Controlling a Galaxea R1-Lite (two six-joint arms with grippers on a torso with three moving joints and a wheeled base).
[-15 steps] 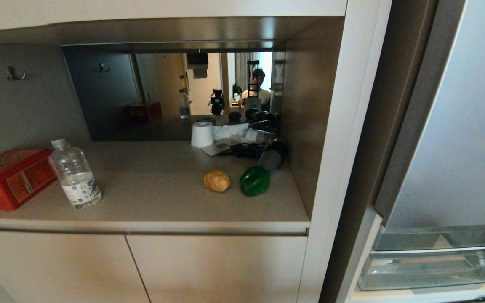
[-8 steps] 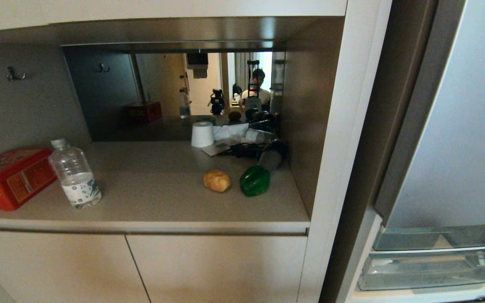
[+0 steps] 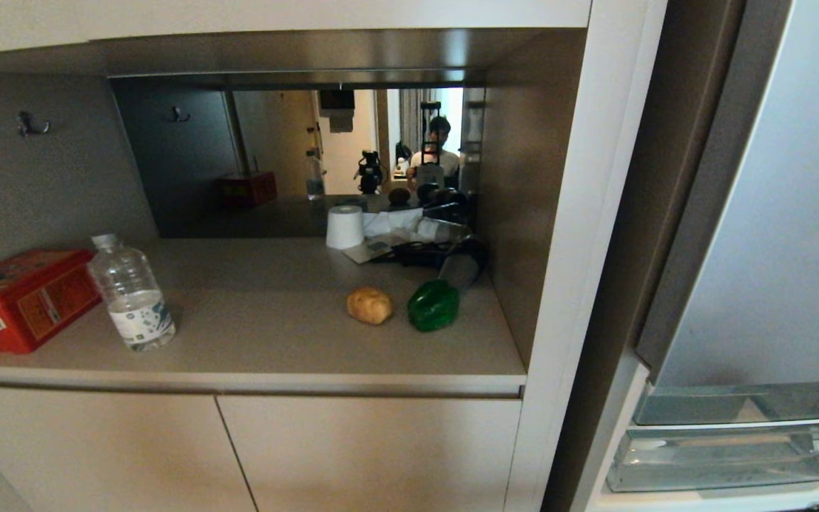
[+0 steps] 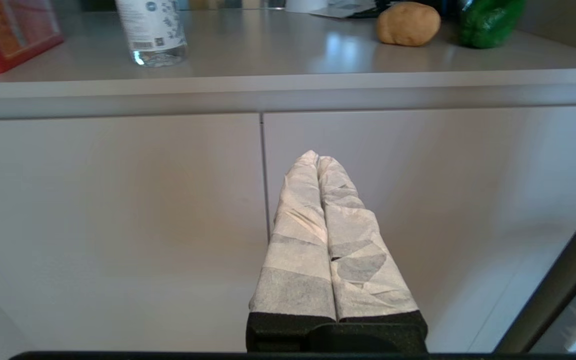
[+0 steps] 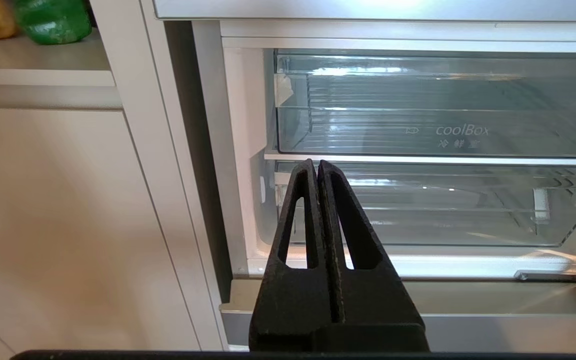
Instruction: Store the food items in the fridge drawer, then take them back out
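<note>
Head view shows the fridge drawer low at right, then the desk carrying bun beside green bell pepper. Left hand and right hand are clenched, empty.

Grey counter carries red tin, bottle, bun, green pepper, paper roll, hair dryer.

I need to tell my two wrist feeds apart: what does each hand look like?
The left hand has two long tapering fingers wrapped in crinkled white tape with grey patches, on a black base. The right hand is bare matte black: two triangular fingers, each with a long slot cut through it, on a black base. No cables or markings show on either.
</note>
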